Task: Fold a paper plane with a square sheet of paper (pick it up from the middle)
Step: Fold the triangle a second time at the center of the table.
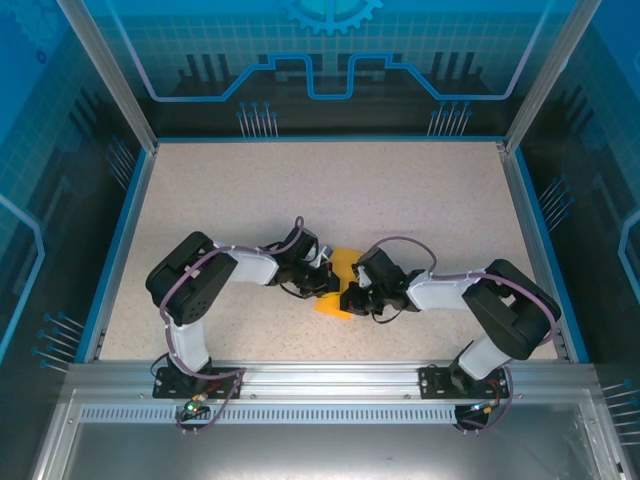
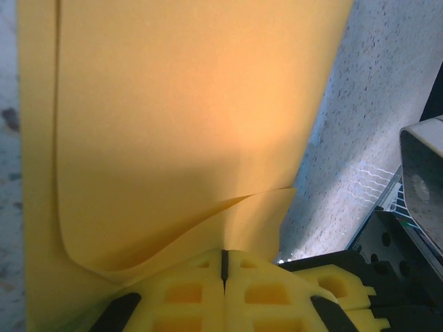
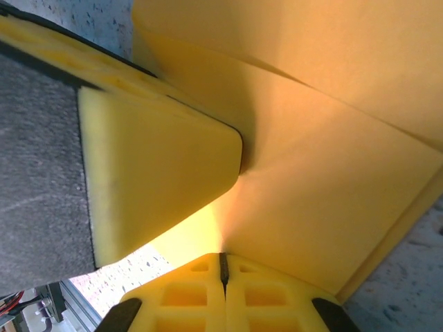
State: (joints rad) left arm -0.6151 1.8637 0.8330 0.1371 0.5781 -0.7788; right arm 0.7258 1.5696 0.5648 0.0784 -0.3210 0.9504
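Observation:
The square sheet of paper (image 1: 331, 305) is orange-yellow and folded into layers, lying on the table between the two arms. My left gripper (image 1: 324, 274) is shut on its edge from the left. In the left wrist view the paper (image 2: 180, 124) rises from the closed fingertips of the left gripper (image 2: 223, 257), one layer curling loose. My right gripper (image 1: 351, 297) is shut on the paper (image 3: 332, 194) from the right, its tips (image 3: 223, 259) pressed together. The left gripper's yellow finger (image 3: 159, 173) pinches the same sheet close by. The grippers hide its outline, so I cannot tell any paper plane shape.
The speckled beige table (image 1: 300, 190) is bounded by a blue rim (image 1: 118, 240) and aluminium posts at the corners. A metal rail (image 1: 320, 375) runs along the near edge by the arm bases. Part of the right arm (image 2: 422, 166) sits close beside the left gripper.

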